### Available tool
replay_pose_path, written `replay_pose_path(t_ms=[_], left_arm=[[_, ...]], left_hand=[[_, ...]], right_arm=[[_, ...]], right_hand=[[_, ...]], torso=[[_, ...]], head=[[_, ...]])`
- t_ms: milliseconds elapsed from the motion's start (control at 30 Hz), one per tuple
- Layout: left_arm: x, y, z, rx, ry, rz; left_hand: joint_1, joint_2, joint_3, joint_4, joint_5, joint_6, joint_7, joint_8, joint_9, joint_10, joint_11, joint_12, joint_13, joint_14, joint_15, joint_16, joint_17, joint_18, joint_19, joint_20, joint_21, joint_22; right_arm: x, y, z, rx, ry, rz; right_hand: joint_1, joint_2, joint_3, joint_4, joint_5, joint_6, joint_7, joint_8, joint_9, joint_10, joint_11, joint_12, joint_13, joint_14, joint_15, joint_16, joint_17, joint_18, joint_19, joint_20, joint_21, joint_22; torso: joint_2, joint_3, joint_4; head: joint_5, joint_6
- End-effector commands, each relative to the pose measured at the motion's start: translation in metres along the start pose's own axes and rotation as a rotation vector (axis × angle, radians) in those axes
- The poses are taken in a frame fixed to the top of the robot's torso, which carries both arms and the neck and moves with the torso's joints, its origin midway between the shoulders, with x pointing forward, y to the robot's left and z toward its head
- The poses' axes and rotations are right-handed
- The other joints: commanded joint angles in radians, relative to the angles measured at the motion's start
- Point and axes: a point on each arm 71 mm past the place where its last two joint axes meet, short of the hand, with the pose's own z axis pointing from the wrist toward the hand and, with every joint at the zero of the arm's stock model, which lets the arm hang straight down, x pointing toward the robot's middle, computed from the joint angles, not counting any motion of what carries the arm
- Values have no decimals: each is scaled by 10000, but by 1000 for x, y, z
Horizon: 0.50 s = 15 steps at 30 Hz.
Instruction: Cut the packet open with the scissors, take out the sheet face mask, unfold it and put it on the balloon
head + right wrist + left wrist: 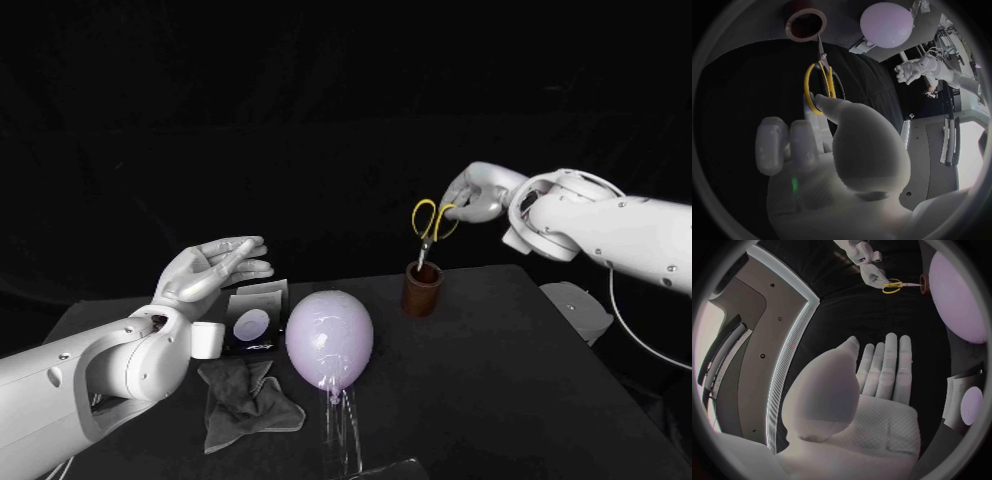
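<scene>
Table (pixel 505 392), black like the room behind, carries balloon (pixel 330 334), packet (pixel 255 320), cloth (pixel 245 402), holder (pixel 421 291).

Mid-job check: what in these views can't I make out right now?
Head view: whether the scissors tips are clear of the brown cup; too small.
Head view: the packet print, too small; the left wrist view's rim cuts the packet off.
Right wrist view: the right hand thumb hides its grip in the handle loops.
Head view: clear item, cut off by the bottom edge.
</scene>
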Motion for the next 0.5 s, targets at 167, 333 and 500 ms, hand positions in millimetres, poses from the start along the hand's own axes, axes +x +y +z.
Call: replay_pose_path(t_ms=[167,333,500], left_arm=[[0,3,7,81,253,9],[-5,6,14,132,180,149],[-10,10,23,159,88,279]], left_hand=[[121,-164,-8,33,11,59,71,-85,-39,156,34,-229,0,-529,75,-415,-11,-8,-1007,283,-520,-285],[167,-203,-26,24,2,76,68,-137,-78,175,79,-442,-16,-1061,227,-928,-143,-138,-1787,486,-1073,-590],[163,-287,-115,7,1,-64,119,-252,-135,35,164,-641,-29,-1440,356,-1298,-273,-172,-1950,505,-1244,-713]], right_arm=[[-27,14,11,530,-349,2268],[-29,42,26,199,-1382,3006],[-11,73,40,-165,-2082,3613]], right_hand=[[-151,1,168,-47,32,-83,-12,115,109,618,-482,-18,38,82,-64,-44,4,-17,-280,-24,-222,-310],[-231,-4,256,-115,9,-92,-30,179,207,683,-503,-4,71,84,-79,-41,10,-49,-178,-36,-146,-168],[-264,-14,326,-177,33,-91,-45,219,269,716,-515,-2,90,86,-93,-40,12,-68,-114,-46,-96,-81]], torso=[[-164,-53,65],[-192,-62,79],[-169,-59,109]], head=[[16,15],[114,66],[266,164]])
